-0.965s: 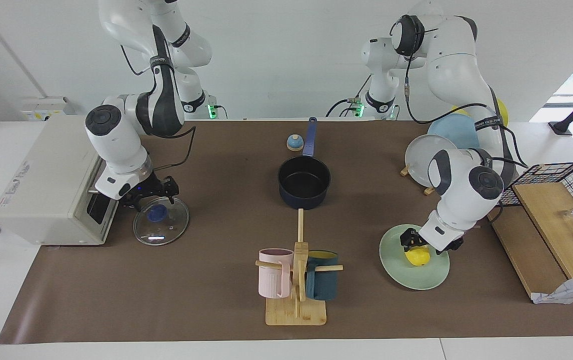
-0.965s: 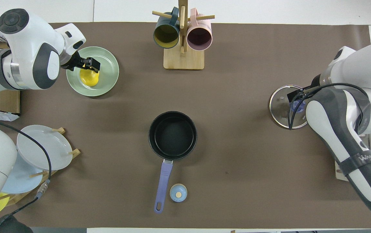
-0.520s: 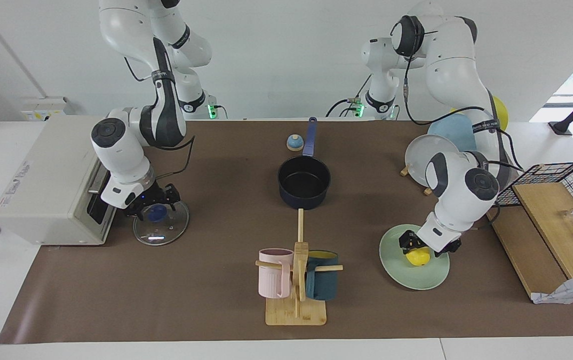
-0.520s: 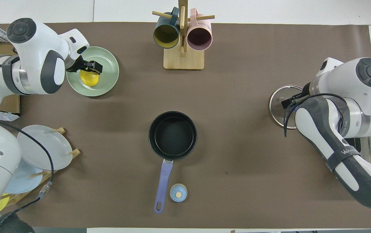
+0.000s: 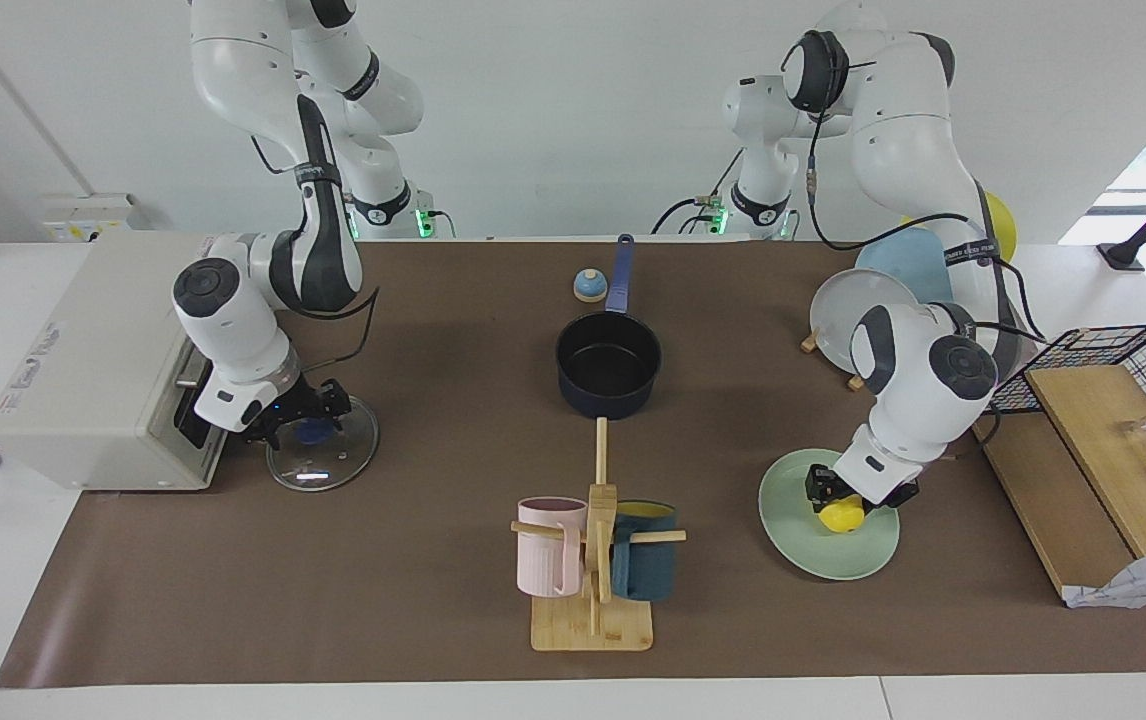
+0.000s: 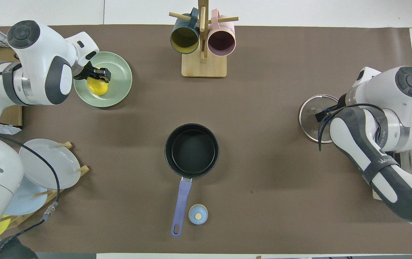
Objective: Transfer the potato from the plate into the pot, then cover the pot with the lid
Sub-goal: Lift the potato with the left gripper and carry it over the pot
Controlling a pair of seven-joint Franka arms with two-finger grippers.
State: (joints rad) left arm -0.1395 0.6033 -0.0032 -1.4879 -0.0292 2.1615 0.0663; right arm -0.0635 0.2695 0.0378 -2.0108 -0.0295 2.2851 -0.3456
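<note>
Facing view: left pincer (image 5: 830,490) is down on the mint-green plate (image 5: 813,550), clenched on the yellow potato (image 5: 841,516), which sits on the plate, not yet lifted. Overhead view, same grip: left pincer (image 6: 98,75) at the potato (image 6: 96,86), potato just to the lower left of the plate centre (image 6: 119,90). Right pincer (image 5: 305,415) is released, jaws wide, fingers straddling the blue knob of the glass lid (image 5: 348,455), which lies flat on the tabletop (image 5: 433,600) in front of the white toaster oven (image 5: 83,350); lid not gripped. Navy pot (image 5: 609,365) is mid-tabletop, empty, handle toward the robots at 12 o'clock in the facing view, bell (image 5: 588,286) beside the handle. Step in hand, as I judge it: lift the potato. Go straight up first so the plate isn't dragged, keep the squeeze steady on the lumpy shape, clear the mug rack (image 5: 595,560) on the way, release low over the pot. Right arm should wait on the knob until the potato is in.
</note>
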